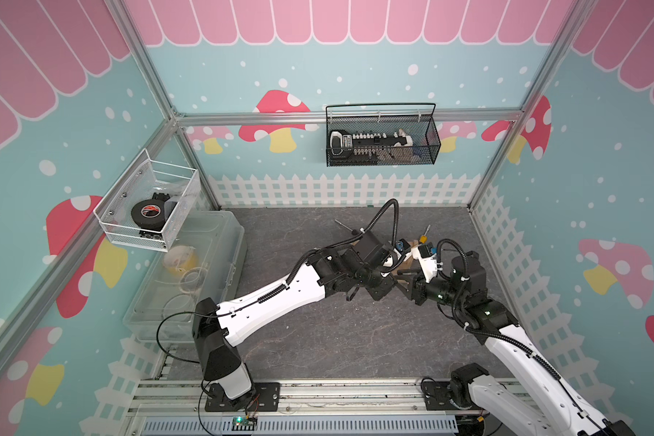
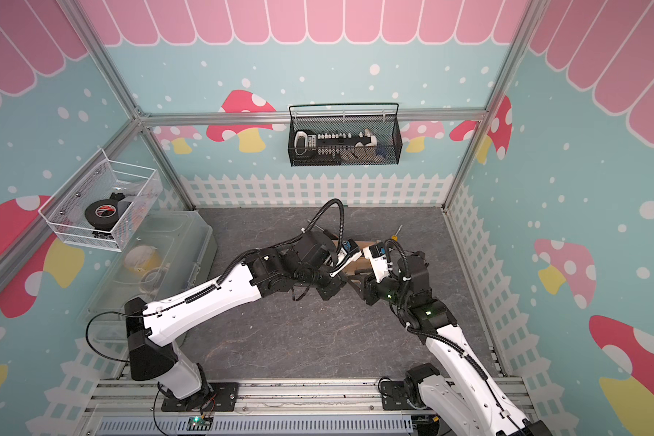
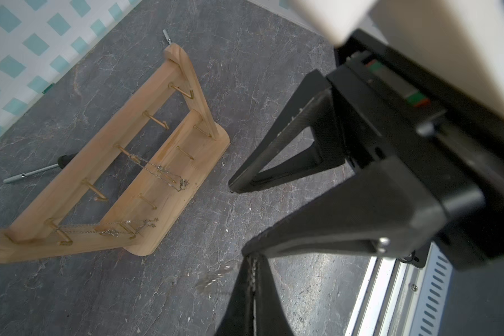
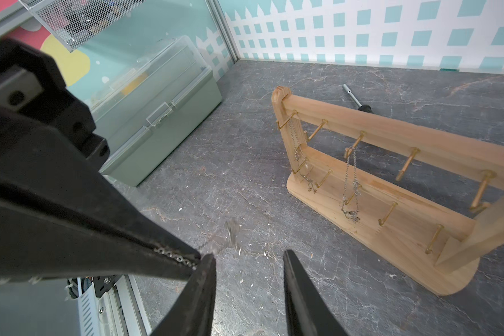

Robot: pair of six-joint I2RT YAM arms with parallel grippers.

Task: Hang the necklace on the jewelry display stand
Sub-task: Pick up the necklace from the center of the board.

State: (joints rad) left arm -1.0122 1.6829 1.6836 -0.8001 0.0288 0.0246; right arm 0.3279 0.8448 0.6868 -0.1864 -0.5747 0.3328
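The jewelry display stand (image 4: 361, 123) stands upright on the grey table (image 1: 337, 339), toward the back, with two chains (image 4: 350, 186) hanging from its pegs. Just before it, the left gripper (image 3: 252, 272) is clamped on the necklace (image 4: 175, 257), clear of the stand. The right gripper (image 4: 248, 254) has its jaws apart, holding nothing, one fingertip at the left's tip.

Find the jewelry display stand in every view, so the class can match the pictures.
Top view: jewelry display stand just right of centre, mostly hidden under the arms.
Top view: near centre, only wood slivers showing.
Left wrist: nearly whole, in clear sight.
Right wrist: nearly whole, in clear sight.
Shared landmark: black-handled driver lying behind the stand.
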